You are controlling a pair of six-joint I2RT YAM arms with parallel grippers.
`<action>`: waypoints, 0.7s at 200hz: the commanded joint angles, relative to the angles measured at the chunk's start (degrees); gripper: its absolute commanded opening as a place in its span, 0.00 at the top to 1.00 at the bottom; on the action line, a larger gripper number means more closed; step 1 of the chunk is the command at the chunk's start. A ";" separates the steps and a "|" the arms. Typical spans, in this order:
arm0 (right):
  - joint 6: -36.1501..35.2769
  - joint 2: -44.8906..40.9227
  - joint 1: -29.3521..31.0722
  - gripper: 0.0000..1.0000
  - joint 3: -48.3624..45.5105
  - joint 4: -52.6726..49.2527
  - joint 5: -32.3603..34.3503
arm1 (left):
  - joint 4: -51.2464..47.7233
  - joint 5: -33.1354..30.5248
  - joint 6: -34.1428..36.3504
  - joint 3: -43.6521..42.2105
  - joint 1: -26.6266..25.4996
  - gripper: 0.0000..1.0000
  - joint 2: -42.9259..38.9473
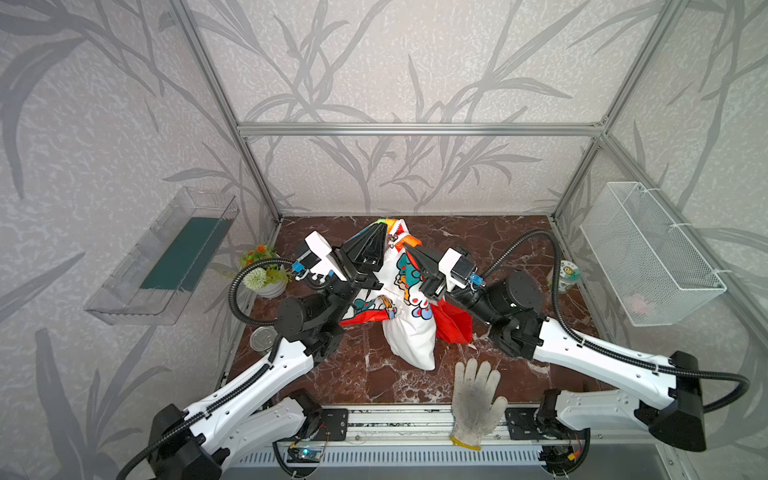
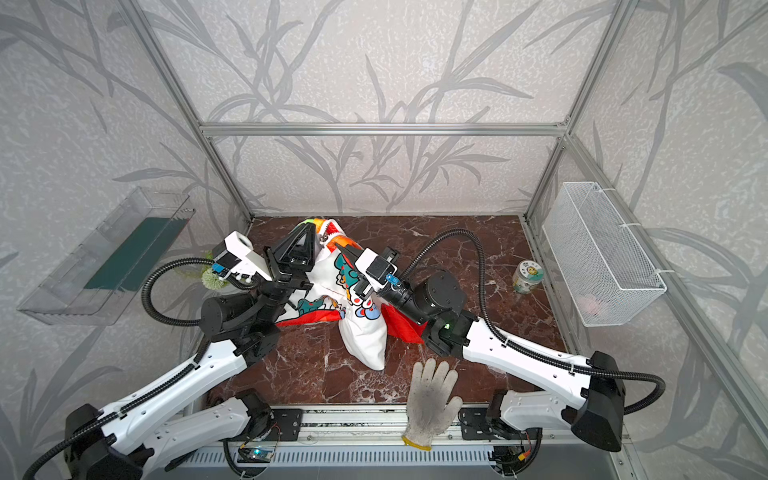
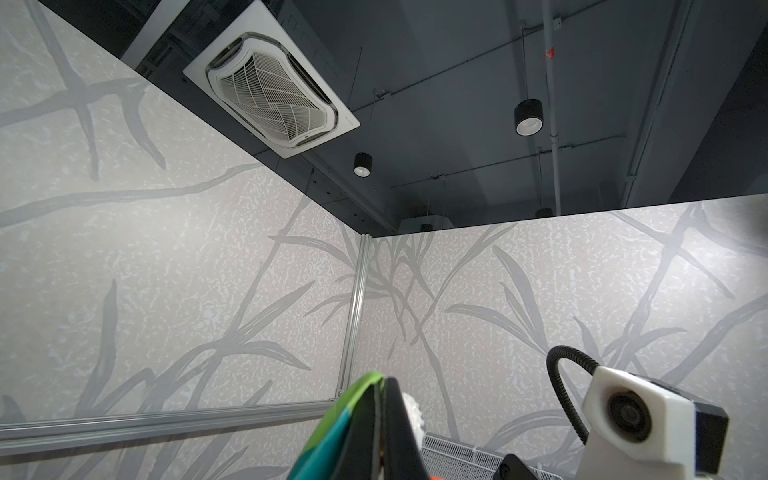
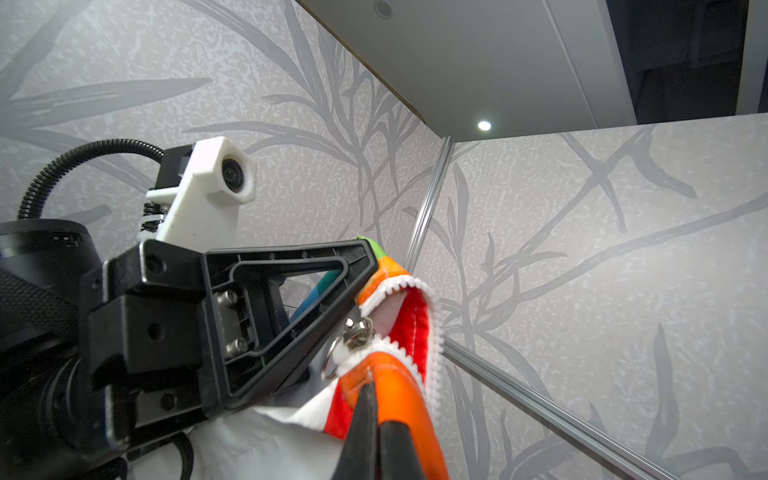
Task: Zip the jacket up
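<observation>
jacket (image 1: 409,328) hangs between the two arms, held up by its top. its white bottom end points to the front of the brown table (image 1: 324,374) and comes down close to a dirty white glove (image 1: 473,399). i cannot tell if that end touches the table. red cloth sticks out low on both sides. higher up and farther back, the right gripper (image 4: 368,386) is pinched tight on the orange edge, just beside the ring pull (image 4: 332,357). the left gripper (image 3: 384,382) is pinched tight on the green and blue edge, on the other side of the zipper. past the ring pull the white zipper teeth are apart. behind it all stands the grey leaf wall (image 1: 415,174).
</observation>
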 commanded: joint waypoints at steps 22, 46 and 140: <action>0.82 -0.53 0.28 1.00 2.24 2.94 -0.14 | 2.69 0.06 1.19 0.69 -0.31 1.00 -0.18; 0.65 -0.63 0.33 1.00 2.39 2.85 -0.19 | 2.30 0.10 1.45 0.58 -0.44 1.00 -0.20; 0.71 -1.06 0.28 1.00 1.75 3.55 0.17 | 1.82 -1.45 2.74 0.11 -0.66 1.00 -0.31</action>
